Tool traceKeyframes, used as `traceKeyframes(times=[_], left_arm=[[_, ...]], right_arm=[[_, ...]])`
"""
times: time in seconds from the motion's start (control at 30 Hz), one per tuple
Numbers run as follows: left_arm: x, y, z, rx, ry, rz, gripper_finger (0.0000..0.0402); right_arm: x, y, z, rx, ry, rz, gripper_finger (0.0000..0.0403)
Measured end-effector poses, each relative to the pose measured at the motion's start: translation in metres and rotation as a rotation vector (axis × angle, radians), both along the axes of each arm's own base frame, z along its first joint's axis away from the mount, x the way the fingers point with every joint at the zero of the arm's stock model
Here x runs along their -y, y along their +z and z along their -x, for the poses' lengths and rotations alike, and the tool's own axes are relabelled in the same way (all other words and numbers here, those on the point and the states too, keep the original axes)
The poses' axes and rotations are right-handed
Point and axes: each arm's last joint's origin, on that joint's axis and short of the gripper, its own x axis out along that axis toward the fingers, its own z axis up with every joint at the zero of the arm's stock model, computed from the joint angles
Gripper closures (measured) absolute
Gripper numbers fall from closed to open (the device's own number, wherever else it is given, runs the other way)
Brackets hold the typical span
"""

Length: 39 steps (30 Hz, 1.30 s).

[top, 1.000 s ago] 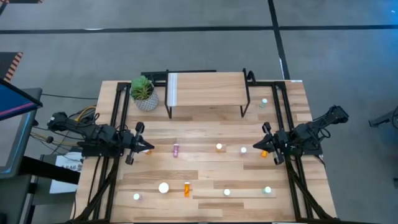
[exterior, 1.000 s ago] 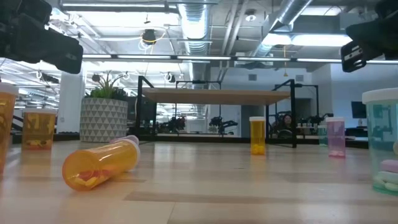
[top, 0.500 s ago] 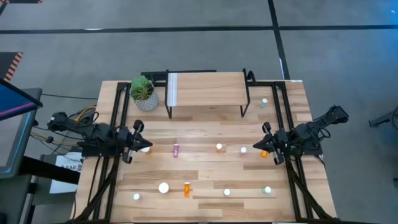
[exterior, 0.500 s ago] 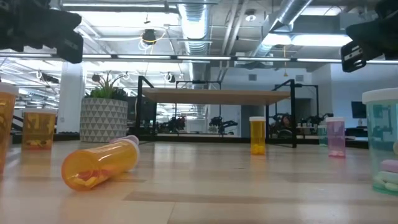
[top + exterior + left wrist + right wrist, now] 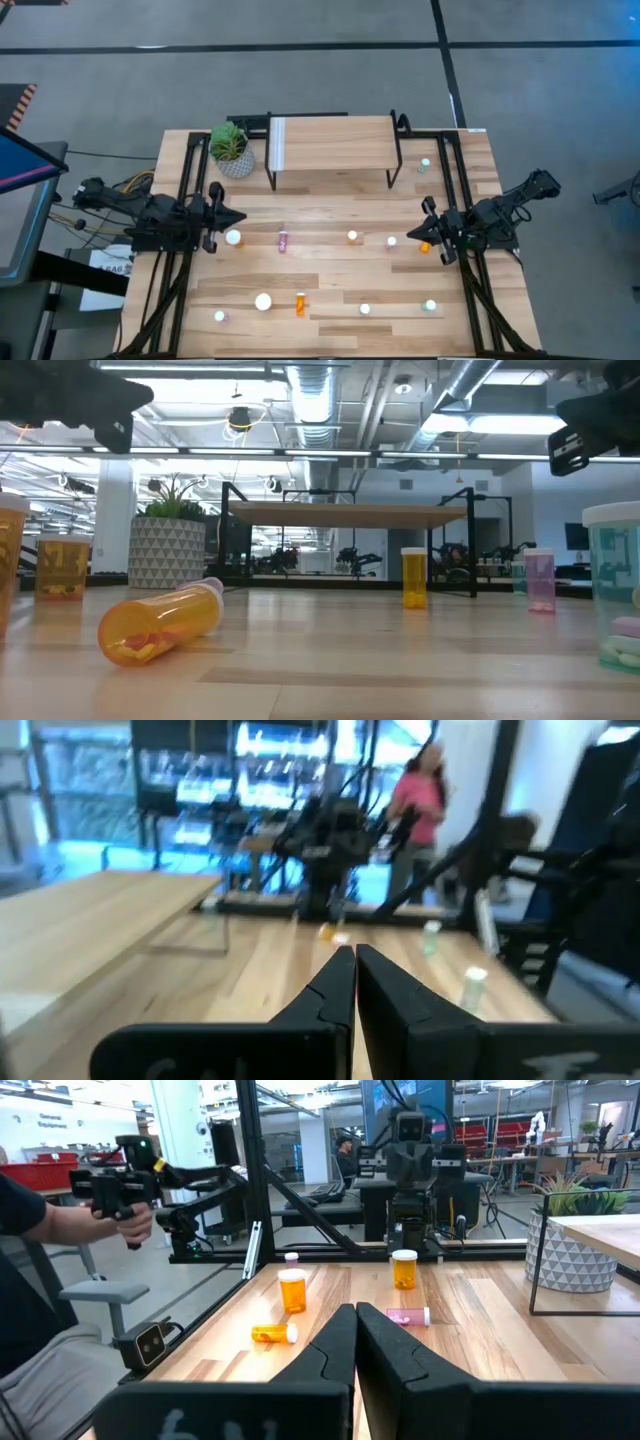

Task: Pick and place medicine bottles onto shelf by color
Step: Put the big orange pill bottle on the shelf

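Note:
Small pill bottles with white caps are spread over the wooden table. An orange one [image 5: 233,238] stands just off my left gripper's tip, a pink one [image 5: 283,240] lies mid-table, an orange one [image 5: 352,237] and a pink one [image 5: 391,241] stand right of it, and several more sit near the front edge [image 5: 300,303]. The shelf [image 5: 335,143] stands at the far side with nothing on it. My left gripper [image 5: 238,218] is shut and empty, raised above the table [image 5: 354,970]. My right gripper [image 5: 412,238] is shut and empty [image 5: 355,1325], above a lying orange bottle [image 5: 425,246].
A potted plant [image 5: 231,150] stands left of the shelf. A teal bottle [image 5: 425,162] stands right of the shelf's legs. Black frame rails [image 5: 190,200] run along both table sides. A person's hand with a handle [image 5: 120,1205] shows beyond the table's front edge.
My left gripper has risen and drawn back a little toward the table's far edge, uncovering the standing orange bottle that was under its tip. The bottles have kept their places.

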Motion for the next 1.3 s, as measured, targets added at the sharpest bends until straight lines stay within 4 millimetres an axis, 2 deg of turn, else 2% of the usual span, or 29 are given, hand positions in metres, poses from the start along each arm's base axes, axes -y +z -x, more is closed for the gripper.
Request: traceKeyframes(times=[0.13,0.23,0.33,0.53,0.7,0.87,1.03,1.3], left_arm=[[0.001,0.017,-0.006,-0.082,0.028,-0.007,0.0401],[0.003,0.018,-0.014,-0.215,0.040,-0.005,0.0388],[0.006,0.017,-0.022,-0.328,0.051,0.020,0.0358],[0.012,0.029,-0.034,-0.385,0.007,0.038,0.0289],[0.011,0.041,-0.032,-0.506,0.020,0.070,0.0257],[0.010,0.054,-0.028,-0.655,0.054,0.074,0.0251],[0.010,0.044,-0.026,-0.831,0.085,0.115,0.0238],[0.014,0.025,-0.033,-1.051,0.105,0.170,0.0168]], right_arm=[[0.000,0.000,0.000,0.000,0.000,0.000,0.0370],[0.000,0.000,0.000,0.000,0.000,0.000,0.0370],[0.000,0.000,0.000,0.000,0.000,0.000,0.0370],[0.000,0.000,0.000,0.000,0.000,0.000,0.0370],[0.000,0.000,0.000,0.000,0.000,0.000,0.0370],[0.000,0.000,0.000,0.000,0.000,0.000,0.0370],[0.000,0.000,0.000,0.000,0.000,0.000,0.0370],[0.000,0.000,0.000,0.000,0.000,0.000,0.0370]])
